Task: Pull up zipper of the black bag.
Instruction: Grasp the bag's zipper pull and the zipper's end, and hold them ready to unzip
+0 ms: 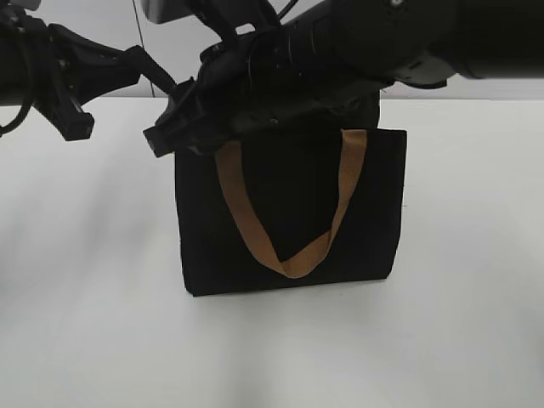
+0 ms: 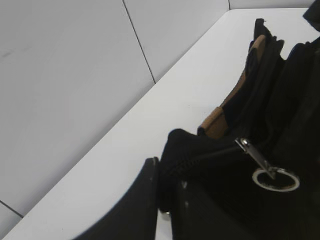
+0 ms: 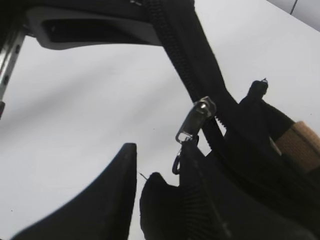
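Note:
The black bag point(image 1: 289, 212) stands upright on the white table, with a tan handle point(image 1: 255, 229) hanging down its front. Both arms meet at its top left corner. My left gripper point(image 2: 167, 200) is shut on the black fabric at the end of the zipper point(image 2: 210, 155). The silvery slider point(image 2: 245, 145) and its ring pull tab point(image 2: 275, 179) hang free. My right gripper point(image 3: 160, 200) reaches across from the right and hovers partly open just beside the slider point(image 3: 197, 117). Both fingers show. In the exterior view the right gripper point(image 1: 183, 127) hides the zipper.
The white table point(image 1: 85, 297) spreads around the bag, with a pale wall point(image 2: 60, 75) behind it. The left arm point(image 1: 59, 76) comes in from the left edge. The right arm point(image 1: 382, 34) crosses above the bag.

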Available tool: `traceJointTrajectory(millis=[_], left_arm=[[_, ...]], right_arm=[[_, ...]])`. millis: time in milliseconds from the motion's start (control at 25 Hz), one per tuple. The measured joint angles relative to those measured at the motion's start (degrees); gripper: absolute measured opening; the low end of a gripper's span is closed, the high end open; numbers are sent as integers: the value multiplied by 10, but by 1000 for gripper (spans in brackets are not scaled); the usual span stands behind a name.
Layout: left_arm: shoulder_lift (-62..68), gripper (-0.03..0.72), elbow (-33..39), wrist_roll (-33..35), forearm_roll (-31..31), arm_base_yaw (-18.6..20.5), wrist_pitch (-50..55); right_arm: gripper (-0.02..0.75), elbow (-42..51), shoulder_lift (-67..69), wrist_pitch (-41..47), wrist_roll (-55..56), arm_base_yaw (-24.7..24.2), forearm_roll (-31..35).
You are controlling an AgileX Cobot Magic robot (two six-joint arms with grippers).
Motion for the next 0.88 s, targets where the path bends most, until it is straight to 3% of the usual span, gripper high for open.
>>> traceJointTrajectory(millis=[600, 880], left_arm=[[0, 25, 0, 0, 1, 0, -25], [0, 25, 0, 0, 1, 0, -26]], right_arm=[[214, -3, 31, -56, 114, 0, 2], [57, -3, 37, -64, 140, 0, 2]])
